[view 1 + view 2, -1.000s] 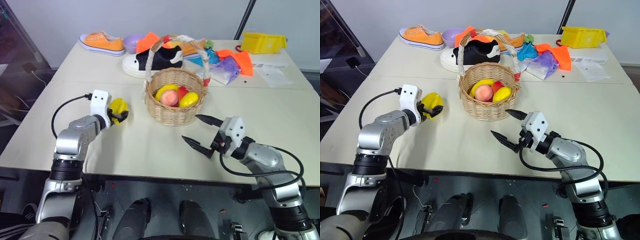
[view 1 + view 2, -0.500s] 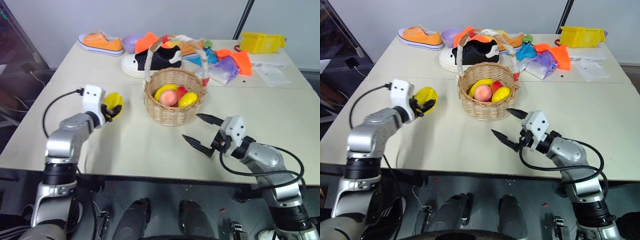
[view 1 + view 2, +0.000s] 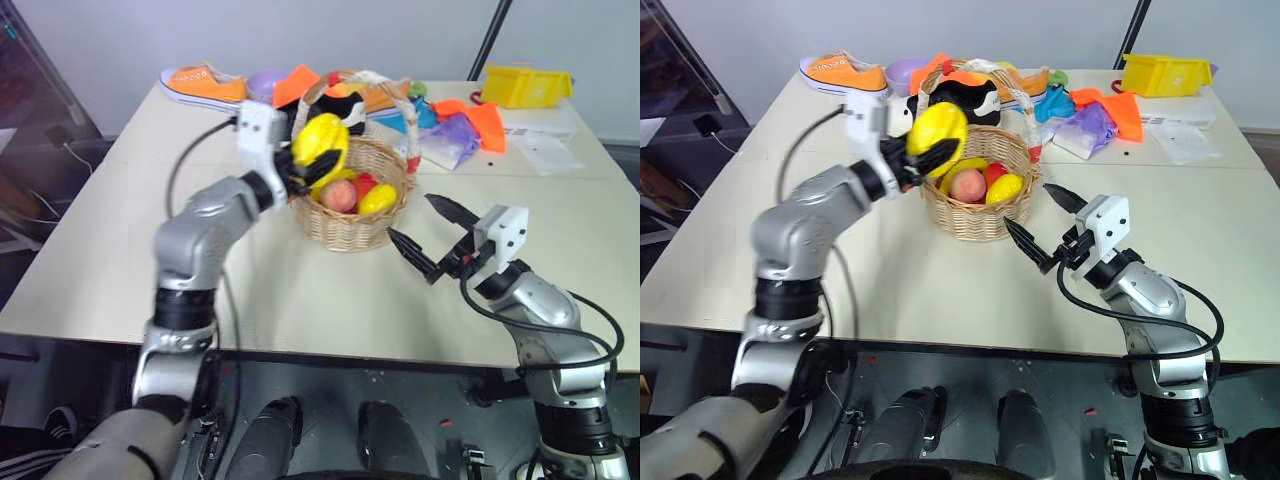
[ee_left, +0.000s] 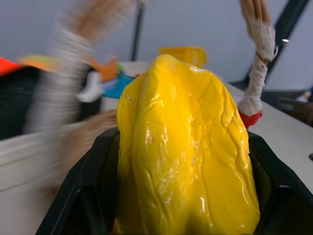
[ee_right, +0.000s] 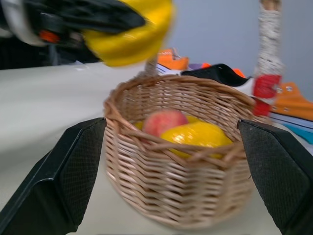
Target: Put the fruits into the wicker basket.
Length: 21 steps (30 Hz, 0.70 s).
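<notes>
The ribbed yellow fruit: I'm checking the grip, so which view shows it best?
The left wrist view: the ribbed yellow fruit sits close up between the left gripper's black fingers. The eye views show it held above the wicker basket's rim; the right wrist view catches its underside.

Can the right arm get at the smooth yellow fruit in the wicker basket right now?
Probably yes. The right gripper is open beside the wicker basket, and the smooth yellow fruit lies uncovered on its near side; only the handle and rim need clearing.
</notes>
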Available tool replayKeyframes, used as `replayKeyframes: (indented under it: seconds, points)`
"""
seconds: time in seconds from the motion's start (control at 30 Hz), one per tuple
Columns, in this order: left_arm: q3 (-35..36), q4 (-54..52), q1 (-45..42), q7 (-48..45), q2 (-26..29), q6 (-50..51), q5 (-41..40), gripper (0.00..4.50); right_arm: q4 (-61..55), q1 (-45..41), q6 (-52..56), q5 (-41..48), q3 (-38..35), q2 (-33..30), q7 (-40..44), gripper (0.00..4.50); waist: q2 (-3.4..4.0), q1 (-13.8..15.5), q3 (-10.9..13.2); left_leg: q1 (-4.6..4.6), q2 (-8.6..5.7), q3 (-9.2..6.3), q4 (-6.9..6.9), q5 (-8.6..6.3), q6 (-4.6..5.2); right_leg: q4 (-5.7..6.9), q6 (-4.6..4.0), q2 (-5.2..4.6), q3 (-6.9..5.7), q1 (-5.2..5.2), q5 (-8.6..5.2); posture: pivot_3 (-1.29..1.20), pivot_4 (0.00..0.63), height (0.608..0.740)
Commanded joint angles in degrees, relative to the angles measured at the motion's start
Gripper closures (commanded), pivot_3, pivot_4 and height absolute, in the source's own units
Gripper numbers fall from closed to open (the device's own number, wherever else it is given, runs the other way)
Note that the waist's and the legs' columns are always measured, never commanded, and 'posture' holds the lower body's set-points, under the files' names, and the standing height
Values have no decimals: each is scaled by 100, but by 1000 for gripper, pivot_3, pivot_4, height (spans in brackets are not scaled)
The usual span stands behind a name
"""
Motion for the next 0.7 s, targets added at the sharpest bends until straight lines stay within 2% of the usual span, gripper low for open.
replayKeyframes:
  seconds: [0.03, 0.07, 0.13, 0.2, 0.33, 0.4, 0.5, 0.6, 0.7]
  points:
    - [34, 565, -311, 51, -70, -661, 316, 1667, -292, -19, -63, -5, -91, 28, -137, 0, 0, -53, 0, 0, 1, -2, -3, 1, -1, 1, 0, 2, 0, -2, 0, 0, 150, 740]
    - [79, 658, -343, -19, -135, -713, 244, 841, -318, 17, -74, -36, -80, 14, -150, 0, 0, -73, 0, 0, 1, -3, -5, 1, -2, 1, 0, 3, 0, -3, 0, 0, 150, 740]
    - [159, 744, -375, -23, -227, -907, 200, 55, -360, 57, -50, -27, -82, 26, -212, 0, 0, -67, 0, -1, 2, -3, -5, 1, -2, 1, 0, 2, 1, -5, 0, 0, 150, 740]
    - [158, 522, -303, -139, -239, -663, 24, 55, -350, 71, -57, -35, -59, 38, -240, 0, 0, -63, 0, -3, -1, -2, -2, 1, -1, -1, 0, -2, 1, -2, 0, 0, 150, 740]
    - [-113, 59, -126, -284, -72, -766, 272, 55, -205, -51, -89, -62, -35, 43, -259, 0, 0, -61, 0, -3, -3, -3, 3, 1, -1, 0, 1, -3, 1, 2, 1, 0, 150, 740]
    - [-27, -451, 130, -414, 138, -423, 33, 55, -3, -182, -142, -109, -100, 101, -363, 0, 1, -91, 0, -2, -3, -3, 3, 1, -1, 0, 1, -3, 1, 2, 1, 0, 150, 740]
    - [1, -1303, 769, -812, 579, -414, -145, 55, 272, -397, -212, -269, -116, 164, -538, 0, 5, -112, -2, 3, 1, 0, -2, 1, -1, 4, 0, 1, 7, 0, 1, 0, 150, 740]
    - [-41, -1822, 1642, -1403, 1273, -1045, 89, 55, 395, -658, -86, -375, -116, 197, -769, 0, 9, -107, -3, 4, 3, -1, -7, 4, -6, 8, -1, 3, 8, -5, 1, 0, 150, 740]
    - [565, -2259, 2443, -1568, 1556, -997, -419, 55, 387, -1009, 325, -302, -56, 191, -916, 0, 10, -76, -2, 3, 2, 0, -7, 5, -8, 8, -4, 2, 15, -7, 2, 0, 150, 740]
